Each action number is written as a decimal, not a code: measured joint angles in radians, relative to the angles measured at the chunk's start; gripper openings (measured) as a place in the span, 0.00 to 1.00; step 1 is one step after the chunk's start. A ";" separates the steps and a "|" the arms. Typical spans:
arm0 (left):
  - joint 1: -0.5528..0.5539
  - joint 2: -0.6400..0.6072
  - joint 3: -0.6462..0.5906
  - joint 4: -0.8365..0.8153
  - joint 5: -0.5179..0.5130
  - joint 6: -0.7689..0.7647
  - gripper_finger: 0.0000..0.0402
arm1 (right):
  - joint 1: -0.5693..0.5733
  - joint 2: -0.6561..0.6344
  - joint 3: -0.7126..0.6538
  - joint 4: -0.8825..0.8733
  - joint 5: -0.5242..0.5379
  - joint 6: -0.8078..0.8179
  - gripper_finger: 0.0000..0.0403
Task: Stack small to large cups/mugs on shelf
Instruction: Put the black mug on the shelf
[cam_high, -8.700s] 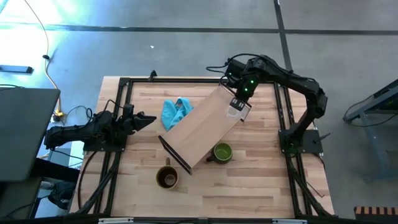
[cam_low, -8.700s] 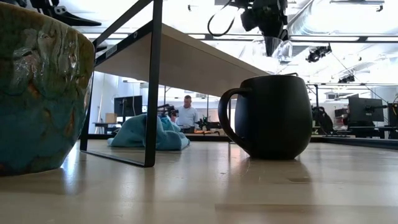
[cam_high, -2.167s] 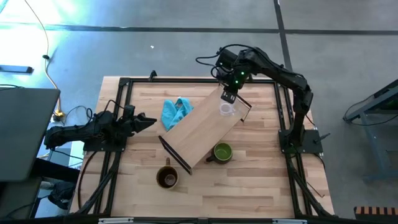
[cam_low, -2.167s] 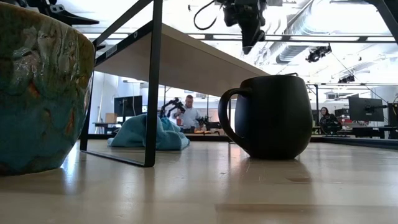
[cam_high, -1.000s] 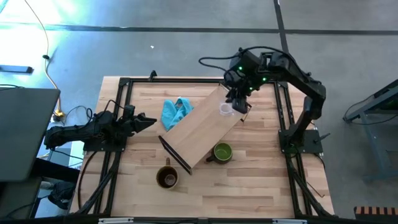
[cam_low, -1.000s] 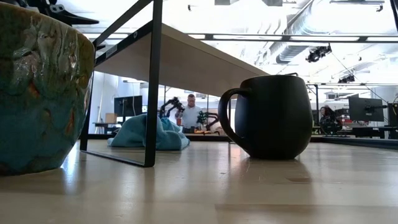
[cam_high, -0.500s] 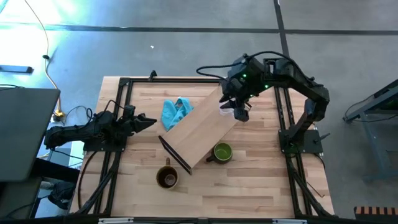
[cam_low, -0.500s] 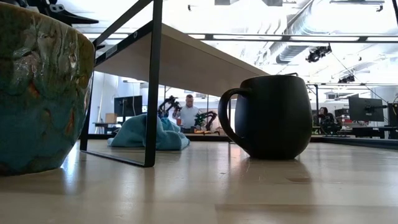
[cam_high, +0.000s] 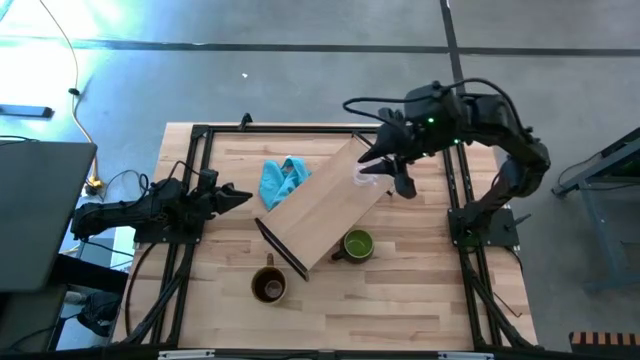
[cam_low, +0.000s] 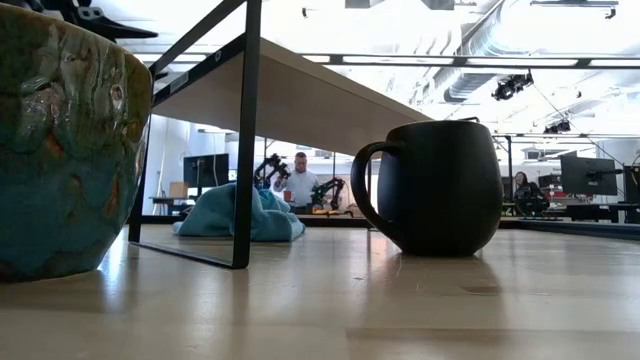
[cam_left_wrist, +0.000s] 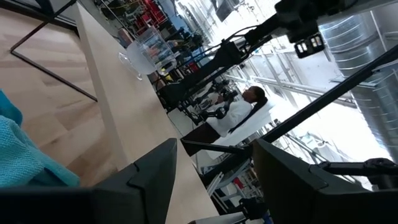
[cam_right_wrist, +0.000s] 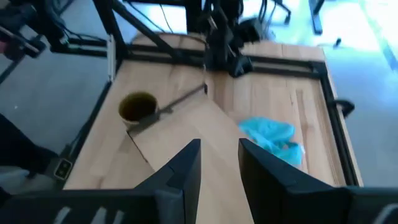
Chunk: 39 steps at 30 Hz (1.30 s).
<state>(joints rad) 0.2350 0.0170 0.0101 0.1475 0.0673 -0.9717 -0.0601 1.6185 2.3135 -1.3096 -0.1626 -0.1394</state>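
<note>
Glass cup (cam_high: 365, 177): small, clear, upright on the shelf (cam_high: 320, 207) near its far right end, close to the board's edge. Contents cannot be made out.

Green mug (cam_high: 357, 244): on the tabletop (cam_high: 400, 300) just beside the shelf's long right edge, handle toward the shelf. Its inside is green, and whether it holds anything cannot be told.

Brown mug (cam_high: 269, 286): on the tabletop past the shelf's near end frame, well apart from the green mug. Interior dark; contents unclear.

Shelf: long pale board with black end frames, lying diagonally across the table's middle. Its near end and centre are bare wood.

Blue cloth (cam_high: 281, 179): crumpled on the tabletop against the shelf's left long edge.

Right gripper (cam_high: 388, 170): above the shelf's far right end, just beside the glass cup, fingers spread with nothing between them, as the right wrist view shows.

Left gripper (cam_high: 238, 194): at the table's left rail, pointing toward the cloth, fingers parted and holding nothing.

Open room: bare tabletop along the near edge and in the far left corner.

Background: a person (cam_low: 299, 186) stands beyond the table.
</note>
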 joint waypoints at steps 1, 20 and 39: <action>0.000 0.000 0.000 -0.002 0.000 0.001 0.50 | 0.009 -0.004 0.000 0.006 0.000 0.000 0.24; 0.000 0.000 0.000 -0.025 0.002 0.001 0.50 | 0.100 -0.100 -0.170 0.175 0.083 -0.038 0.24; 0.000 0.000 0.000 -0.024 -0.020 -0.002 0.50 | 0.110 -0.647 -1.188 0.952 0.092 0.419 0.24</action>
<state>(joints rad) 0.2352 0.0170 0.0100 0.1233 0.0477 -0.9737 0.0501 0.9710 1.1253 -0.3578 -0.0708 0.2796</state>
